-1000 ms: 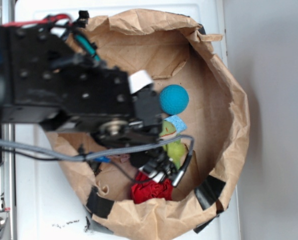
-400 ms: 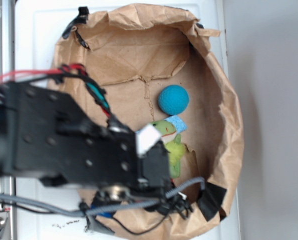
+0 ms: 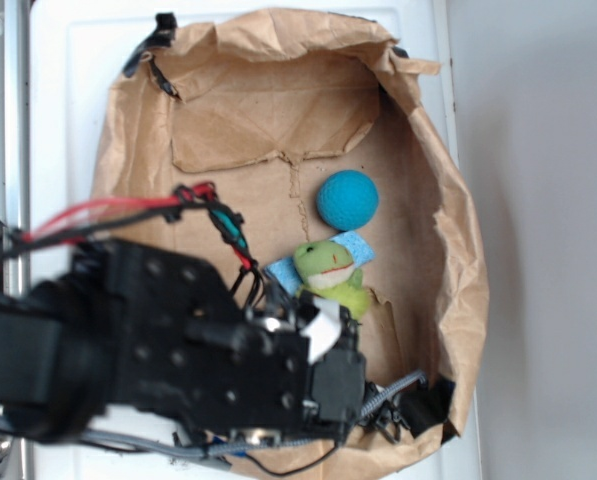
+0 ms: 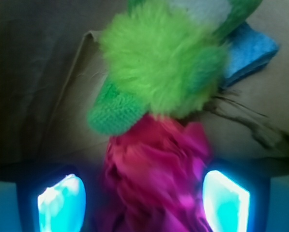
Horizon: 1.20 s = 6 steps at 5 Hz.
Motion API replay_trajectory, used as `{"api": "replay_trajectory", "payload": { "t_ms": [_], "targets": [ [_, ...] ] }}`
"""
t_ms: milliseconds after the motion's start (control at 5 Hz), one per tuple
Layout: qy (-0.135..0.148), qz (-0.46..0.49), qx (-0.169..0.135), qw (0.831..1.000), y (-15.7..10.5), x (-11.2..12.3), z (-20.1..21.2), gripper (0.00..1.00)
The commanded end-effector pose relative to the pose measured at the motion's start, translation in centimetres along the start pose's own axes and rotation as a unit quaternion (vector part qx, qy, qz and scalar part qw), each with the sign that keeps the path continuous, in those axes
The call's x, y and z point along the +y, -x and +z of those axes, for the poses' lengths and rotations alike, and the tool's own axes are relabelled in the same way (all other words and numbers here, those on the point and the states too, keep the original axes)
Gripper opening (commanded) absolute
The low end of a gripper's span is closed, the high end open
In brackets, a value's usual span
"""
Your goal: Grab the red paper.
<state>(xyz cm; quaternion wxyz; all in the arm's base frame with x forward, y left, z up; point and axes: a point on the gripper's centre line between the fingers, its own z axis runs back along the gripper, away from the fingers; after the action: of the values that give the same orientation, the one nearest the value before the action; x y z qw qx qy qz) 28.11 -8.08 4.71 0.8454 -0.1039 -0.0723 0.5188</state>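
In the wrist view the red paper point(image 4: 156, 164) is a crumpled magenta-red wad lying between my two glowing fingertips. My gripper point(image 4: 144, 203) is open and straddles it. The left pad point(image 4: 62, 203) stands a little off the paper and the right pad point(image 4: 226, 200) is close against its edge. The green plush frog point(image 4: 159, 63) lies just beyond the paper and touches it. In the exterior view my black arm point(image 3: 178, 350) covers the lower part of the brown paper bag point(image 3: 458, 200), so the red paper is hidden there.
A blue ball point(image 3: 347, 199) rests inside the bag above the frog point(image 3: 330, 272). A light blue cloth point(image 3: 353, 246) lies under the frog's head. The bag's crumpled walls ring the whole area, with black tape point(image 3: 430, 400) at the lower right rim.
My arm has moved down the frame toward the bag's lower rim, uncovering more of the frog and now covering the red paper that showed one second ago.
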Motion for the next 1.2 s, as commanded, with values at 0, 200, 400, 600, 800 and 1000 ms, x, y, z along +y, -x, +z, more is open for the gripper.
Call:
{"api": "replay_trajectory", "payload": {
  "t_ms": [0,200,400,600,800,1000],
  "targets": [
    [0.001,0.007,-0.009,1.0,-0.6,-1.6,1.8,0.0],
    [0.004,-0.001,0.003,1.0,-1.2,-2.0,4.4,0.0],
    [-0.008,0.002,0.014,1.0,-2.5,-2.3,6.3,0.0],
    [-0.002,0.014,0.032,0.999,-5.2,-3.0,9.3,0.0],
    [0.001,0.008,0.007,1.0,-7.3,-3.6,11.4,0.0],
    [0.002,0.0,-0.052,0.999,-8.8,-2.9,13.6,0.0]
  ]
}}
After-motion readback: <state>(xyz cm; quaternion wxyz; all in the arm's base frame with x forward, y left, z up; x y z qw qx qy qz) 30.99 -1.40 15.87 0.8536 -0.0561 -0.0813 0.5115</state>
